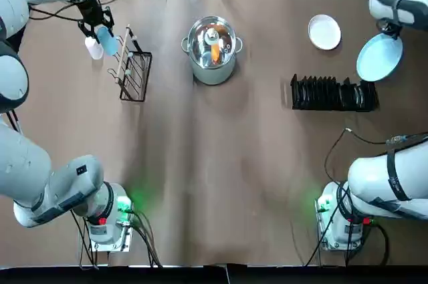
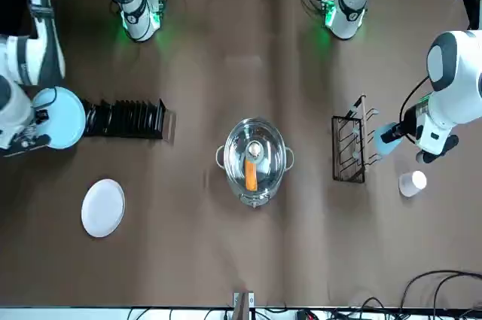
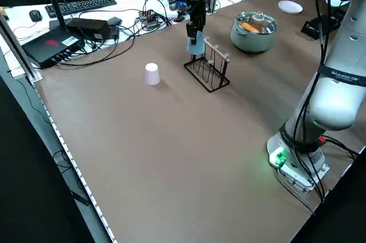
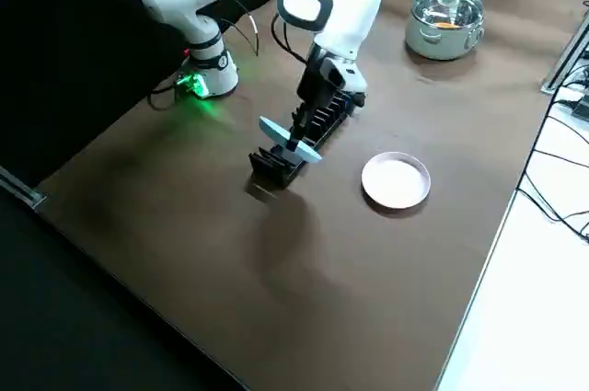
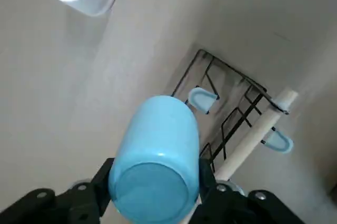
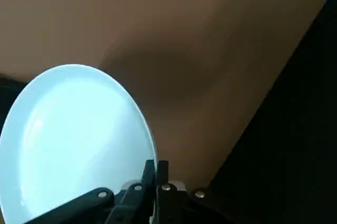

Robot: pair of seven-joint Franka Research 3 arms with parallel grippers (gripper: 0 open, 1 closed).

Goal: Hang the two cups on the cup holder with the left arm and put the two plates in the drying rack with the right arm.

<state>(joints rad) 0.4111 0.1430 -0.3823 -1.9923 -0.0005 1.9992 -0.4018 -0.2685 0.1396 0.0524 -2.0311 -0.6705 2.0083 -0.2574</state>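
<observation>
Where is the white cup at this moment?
In the top view the white cup stands on the table at the far left, just outside the cup holder, beside the left gripper, which holds the light blue cup.

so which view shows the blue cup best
Left wrist view: the blue cup is large at the bottom centre, clamped in the left gripper beside the cup holder. Top, front and left side show it small; the other two don't.

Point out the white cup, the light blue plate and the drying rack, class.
white cup (image 2: 413, 183), front view, on its rounded side.
light blue plate (image 1: 379, 57), top view, centre of its face.
drying rack (image 1: 332, 92), top view, middle of its slotted row.
</observation>
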